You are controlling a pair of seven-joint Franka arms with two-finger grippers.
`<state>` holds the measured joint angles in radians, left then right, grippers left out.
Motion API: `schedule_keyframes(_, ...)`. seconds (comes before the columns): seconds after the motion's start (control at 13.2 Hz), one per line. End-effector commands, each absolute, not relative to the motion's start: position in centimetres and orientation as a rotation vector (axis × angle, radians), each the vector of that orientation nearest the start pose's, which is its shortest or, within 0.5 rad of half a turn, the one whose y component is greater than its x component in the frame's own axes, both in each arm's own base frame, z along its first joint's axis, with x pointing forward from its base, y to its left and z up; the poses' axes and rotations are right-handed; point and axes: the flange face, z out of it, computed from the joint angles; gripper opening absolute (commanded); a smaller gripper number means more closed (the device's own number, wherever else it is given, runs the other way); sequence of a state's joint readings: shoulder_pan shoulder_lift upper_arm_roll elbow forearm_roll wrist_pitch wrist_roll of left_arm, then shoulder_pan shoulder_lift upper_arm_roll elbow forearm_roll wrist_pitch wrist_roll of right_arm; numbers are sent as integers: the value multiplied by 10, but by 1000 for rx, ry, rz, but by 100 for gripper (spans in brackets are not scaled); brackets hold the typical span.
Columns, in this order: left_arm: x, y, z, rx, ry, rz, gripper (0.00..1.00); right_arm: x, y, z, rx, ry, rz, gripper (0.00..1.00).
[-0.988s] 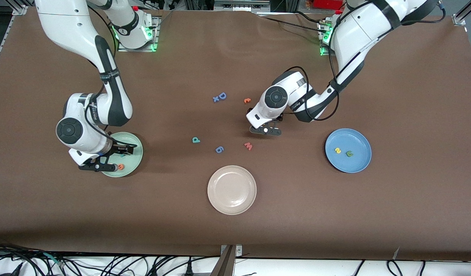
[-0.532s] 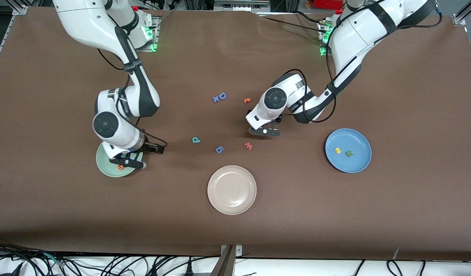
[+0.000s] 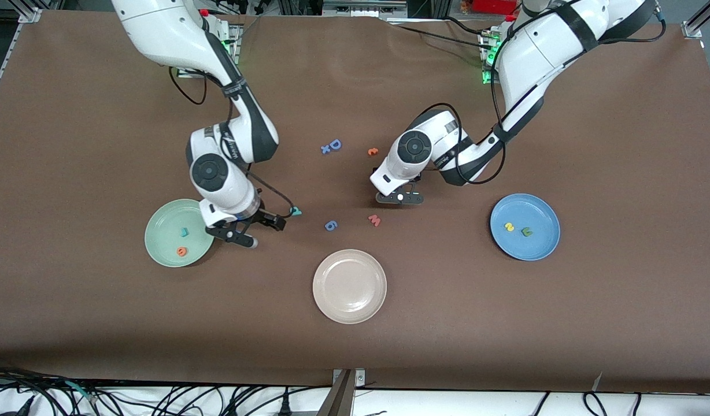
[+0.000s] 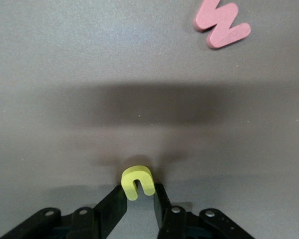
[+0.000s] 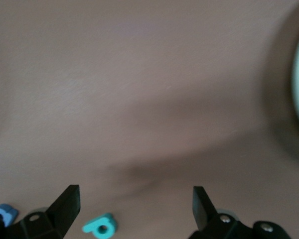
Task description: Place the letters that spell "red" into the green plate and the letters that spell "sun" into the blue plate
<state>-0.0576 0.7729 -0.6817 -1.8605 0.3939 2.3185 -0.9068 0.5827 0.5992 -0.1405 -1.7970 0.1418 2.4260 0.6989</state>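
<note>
While the left gripper (image 4: 138, 199) pinches the small yellow foam "u" (image 4: 137, 182) on the brown table (image 3: 621, 144); the right gripper (image 5: 135, 201), jaws spread, hangs near the teal foam "d" (image 5: 101, 228), at three o'clock from the pale green plate (image 3: 164, 222).

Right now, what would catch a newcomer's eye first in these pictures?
The left gripper is shut on a yellow "u" low over the table's middle, the pink "w" lying nearby. The open right gripper hangs over the cloth beside the green plate, the teal "d" close by. The blue plate holds two letters.
</note>
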Motion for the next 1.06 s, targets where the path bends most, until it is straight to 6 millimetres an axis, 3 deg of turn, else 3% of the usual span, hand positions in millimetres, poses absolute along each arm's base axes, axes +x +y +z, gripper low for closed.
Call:
schedule_keyframes(0.0,475,-389,164,-3146,-6,316,5,591,307,207,-3037,590,-74,100)
schedule_keyframes(0.3,476,-388,166,-3140,-10,318,5,579,328,198,-3032,631,-62,100)
schedule_keyframes(0.46,482,-387,183,-3125,-5,285,5,573,336,193,-3034,646,-53,100)
schedule_keyframes(0.84,525,-368,241,-3021,23,304,6,564,346,180,-3029,673,-23,100)
schedule_keyframes(0.99,551,-344,259,-3003,72,312,7,563,349,178,-3024,671,-27,100)
